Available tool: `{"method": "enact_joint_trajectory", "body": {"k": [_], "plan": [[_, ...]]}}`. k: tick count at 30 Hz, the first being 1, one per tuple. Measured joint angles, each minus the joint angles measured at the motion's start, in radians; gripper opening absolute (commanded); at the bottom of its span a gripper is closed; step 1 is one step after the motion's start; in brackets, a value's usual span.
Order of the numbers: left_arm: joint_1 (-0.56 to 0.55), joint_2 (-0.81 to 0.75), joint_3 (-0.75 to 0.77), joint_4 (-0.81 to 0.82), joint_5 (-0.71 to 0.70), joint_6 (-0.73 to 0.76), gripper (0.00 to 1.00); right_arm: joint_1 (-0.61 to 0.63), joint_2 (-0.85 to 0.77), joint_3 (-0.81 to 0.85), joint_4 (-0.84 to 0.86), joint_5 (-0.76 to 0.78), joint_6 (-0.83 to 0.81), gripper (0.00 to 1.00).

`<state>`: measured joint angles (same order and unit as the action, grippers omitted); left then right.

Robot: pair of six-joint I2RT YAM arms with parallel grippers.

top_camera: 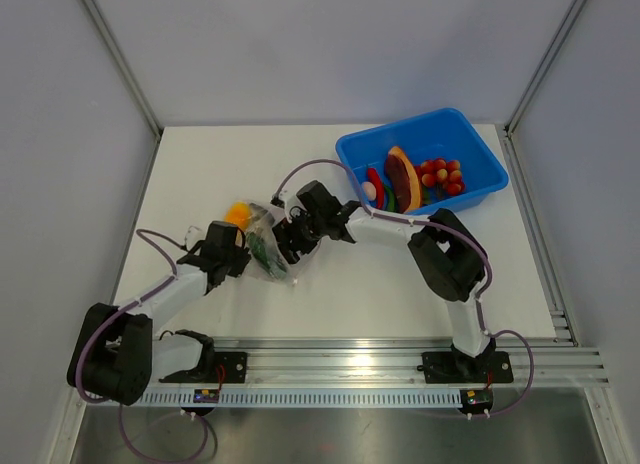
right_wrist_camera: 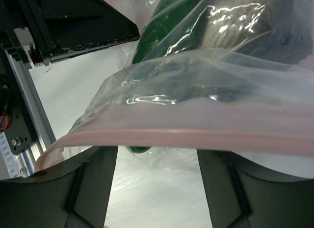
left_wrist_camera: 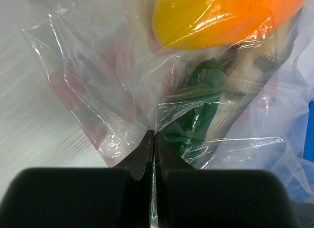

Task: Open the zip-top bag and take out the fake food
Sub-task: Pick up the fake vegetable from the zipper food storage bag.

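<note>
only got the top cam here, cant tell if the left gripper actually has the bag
Observer: Yes. The left wrist view shows the left gripper shut on a fold of the bag.
Operator: does the right one have the zip
Observer: No. The right gripper is open. The zip strip lies across in front of it, not pinched.
Operator: anything in there besides the green and yellow bits
Observer: Yes, a pale ribbed piece sits beside the cucumber. I cannot tell what it is.
</note>
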<state>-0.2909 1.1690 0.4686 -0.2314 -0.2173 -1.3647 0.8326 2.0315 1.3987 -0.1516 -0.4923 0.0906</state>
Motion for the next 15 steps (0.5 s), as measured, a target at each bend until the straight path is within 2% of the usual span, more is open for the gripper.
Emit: {"method": "enact_joint_trajectory", "body": {"k": [15], "plan": [[-0.003,0.106,0.042,0.022,0.042,0.037,0.0,0.009,0.089,0.107,-0.121,0.039,-0.064,0.72]]}}
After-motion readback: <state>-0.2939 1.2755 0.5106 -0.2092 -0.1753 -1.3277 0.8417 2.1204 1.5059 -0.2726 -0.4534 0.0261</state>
